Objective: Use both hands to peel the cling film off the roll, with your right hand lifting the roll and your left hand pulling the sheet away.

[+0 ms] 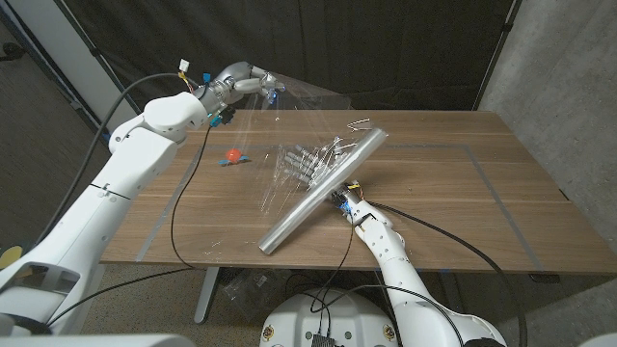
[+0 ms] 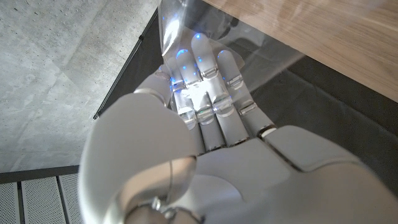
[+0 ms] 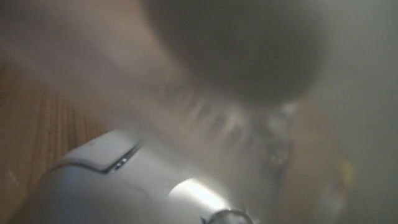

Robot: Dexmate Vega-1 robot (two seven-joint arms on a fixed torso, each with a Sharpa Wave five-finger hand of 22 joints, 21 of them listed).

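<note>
Fingers: L hand (image 1: 253,83) raised, pinches film sheet (image 1: 280,135) | R hand (image 1: 344,200) open under tilted roll (image 1: 321,191)

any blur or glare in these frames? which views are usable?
Head view: sharp, with highlights on the stretched cling film and the roll. Left wrist view: sharp, the film glares brightly over the left robot hand, blue specks on its fingers. Right wrist view: badly out of focus, only a pale rounded shape and wood tones; unusable for detail.
</note>
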